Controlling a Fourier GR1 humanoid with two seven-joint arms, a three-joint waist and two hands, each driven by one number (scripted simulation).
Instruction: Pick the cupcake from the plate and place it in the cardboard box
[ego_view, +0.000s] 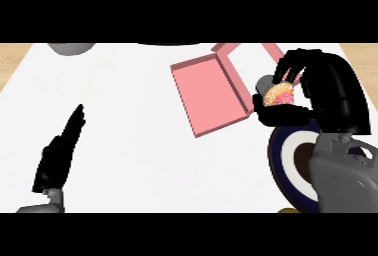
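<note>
My right hand is curled round the cupcake, which shows orange and pink frosting between the fingers and thumb. It is held above the counter, just right of the pink box, whose open tray lies flat with a raised wall on its right side. The plate, dark blue with a white ring and dark middle, lies below the hand and is partly hidden by my right forearm. My left hand stays at the lower left with straight fingers pointing up, holding nothing.
A grey round object sits at the far left edge of the white counter. A small yellow-brown thing peeks out at the bottom beside the plate. Wooden surface borders the counter at both far corners.
</note>
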